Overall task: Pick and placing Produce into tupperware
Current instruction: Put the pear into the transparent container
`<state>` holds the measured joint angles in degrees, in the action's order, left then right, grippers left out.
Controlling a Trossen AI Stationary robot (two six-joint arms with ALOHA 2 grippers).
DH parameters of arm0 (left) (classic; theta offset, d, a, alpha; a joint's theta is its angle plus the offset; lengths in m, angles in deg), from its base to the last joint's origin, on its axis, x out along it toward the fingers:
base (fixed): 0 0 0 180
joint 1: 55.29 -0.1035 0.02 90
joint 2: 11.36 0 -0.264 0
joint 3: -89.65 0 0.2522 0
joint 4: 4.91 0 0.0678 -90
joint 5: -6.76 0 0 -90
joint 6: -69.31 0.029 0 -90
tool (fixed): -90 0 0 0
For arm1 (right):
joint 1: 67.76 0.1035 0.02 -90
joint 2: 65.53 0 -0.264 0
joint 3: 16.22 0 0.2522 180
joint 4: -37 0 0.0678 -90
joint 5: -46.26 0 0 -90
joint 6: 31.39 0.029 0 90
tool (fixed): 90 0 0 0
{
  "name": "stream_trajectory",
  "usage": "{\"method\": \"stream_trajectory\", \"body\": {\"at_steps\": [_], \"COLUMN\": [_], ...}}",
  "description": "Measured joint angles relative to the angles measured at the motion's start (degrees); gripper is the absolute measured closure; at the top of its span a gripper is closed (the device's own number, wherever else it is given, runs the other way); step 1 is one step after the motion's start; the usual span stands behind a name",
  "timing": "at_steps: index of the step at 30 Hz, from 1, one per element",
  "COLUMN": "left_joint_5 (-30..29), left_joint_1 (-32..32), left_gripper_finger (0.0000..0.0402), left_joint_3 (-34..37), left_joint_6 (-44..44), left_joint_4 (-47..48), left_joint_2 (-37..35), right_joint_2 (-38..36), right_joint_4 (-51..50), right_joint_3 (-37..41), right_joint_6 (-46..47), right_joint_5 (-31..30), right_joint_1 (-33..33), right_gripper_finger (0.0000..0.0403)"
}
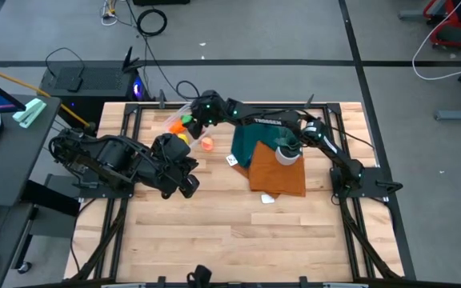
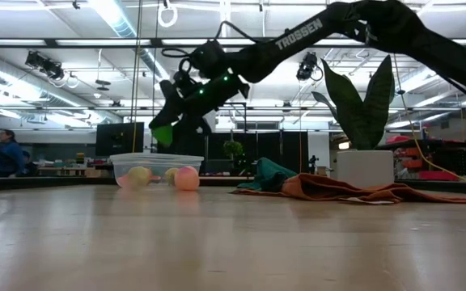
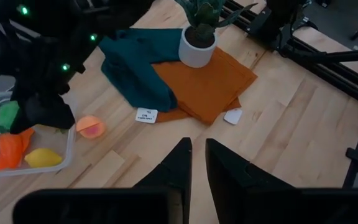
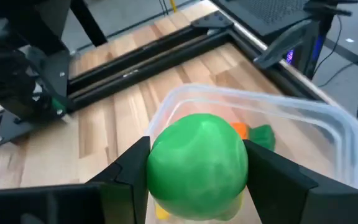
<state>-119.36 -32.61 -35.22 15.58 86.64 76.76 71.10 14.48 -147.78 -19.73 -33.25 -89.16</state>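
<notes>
The right claw (image 4: 197, 186) is clamped on a round, bright green toy fruit (image 4: 197, 165), one dark finger pressed to each side, and hangs with it in the air directly above the small clear plastic tupperware with rounded corners (image 4: 328, 134). Inside that tupperware lie an orange toy carrot with a green top (image 3: 12, 149) and a yellow toy piece (image 3: 42, 158), the yellow one just beside the carrot. A pink-orange toy peach (image 3: 91, 127) sits on the wooden tabletop (image 1: 214, 232) just outside the tupperware, on the side toward the cloths. Farther from the tupperware in that same direction, a crumpled dark teal cloth (image 3: 138, 68) overlaps a flat rust-orange cloth (image 3: 207, 87), and a spiky green plant in a white pot (image 3: 199, 43) stands on them. Two small white tags lie on the wood at the cloths' edge. The left claw (image 3: 197, 158) waits well apart from the tupperware, high over bare wood, its two dark fingers drawn nearly together with nothing between them.
</notes>
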Motion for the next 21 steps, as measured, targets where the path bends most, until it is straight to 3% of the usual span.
{"method": "stream_trajectory", "body": {"at_steps": [21], "left_joint_5": [0.0], "left_joint_1": [0.0], "left_gripper_finger": [0.0345], "left_joint_3": [0.0], "left_joint_6": [-0.1], "left_joint_4": [-0.1], "left_joint_2": [0.0], "right_joint_2": [1.9], "right_joint_4": [-8.6], "right_joint_3": [0.0], "right_joint_6": [-4.0], "right_joint_5": [-3.1], "right_joint_1": [-0.2], "right_gripper_finger": [0.0227]}}
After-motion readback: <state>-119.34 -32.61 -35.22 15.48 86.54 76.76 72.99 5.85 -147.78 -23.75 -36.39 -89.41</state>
